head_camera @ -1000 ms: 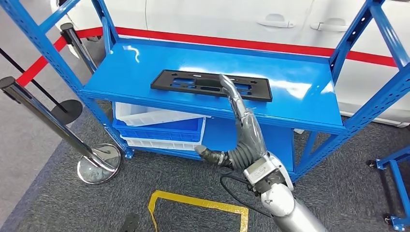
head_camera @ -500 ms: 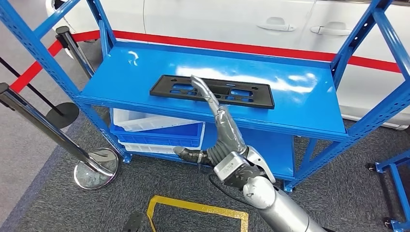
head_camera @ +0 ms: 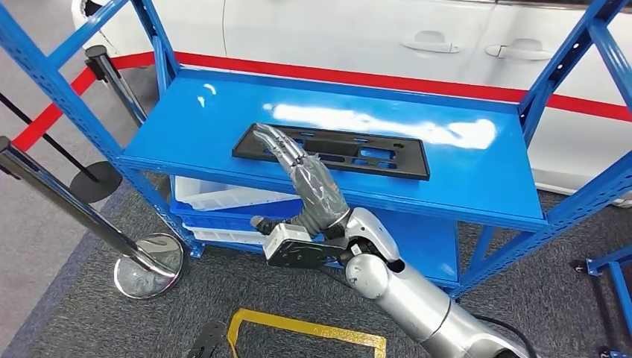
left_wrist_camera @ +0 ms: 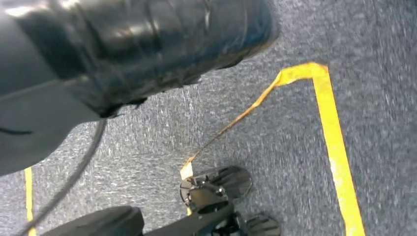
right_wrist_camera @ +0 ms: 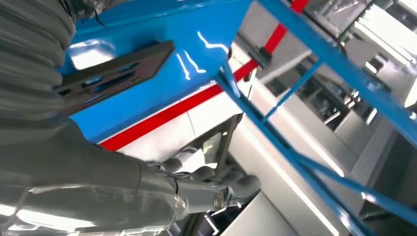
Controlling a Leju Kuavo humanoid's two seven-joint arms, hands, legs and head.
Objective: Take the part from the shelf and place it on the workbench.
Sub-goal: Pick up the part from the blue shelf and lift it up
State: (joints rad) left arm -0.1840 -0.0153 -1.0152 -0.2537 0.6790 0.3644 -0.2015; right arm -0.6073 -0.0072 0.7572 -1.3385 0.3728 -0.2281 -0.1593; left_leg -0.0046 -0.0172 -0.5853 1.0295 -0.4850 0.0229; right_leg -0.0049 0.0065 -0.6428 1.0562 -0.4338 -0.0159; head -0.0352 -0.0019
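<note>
A: Head view, centre: does the right hand (head_camera: 309, 190) hold the black part (head_camera: 335, 150)?

B: No. Its fingers (head_camera: 277, 143) are straight, over the part's left end; contact is hidden. The part lies flat on the blue shelf (head_camera: 462, 171).

A: Left hand?

B: No. It is over the floor.

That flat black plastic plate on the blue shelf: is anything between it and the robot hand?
Nothing visible. The right robot hand reaches over the flat black plastic plate, fingers spread above its left end.

White car (head_camera: 358, 30) behind rack, stacked bins (head_camera: 231, 201) on lower level, chrome stanchion base (head_camera: 149, 265), yellow floor tape (head_camera: 298, 332).
</note>
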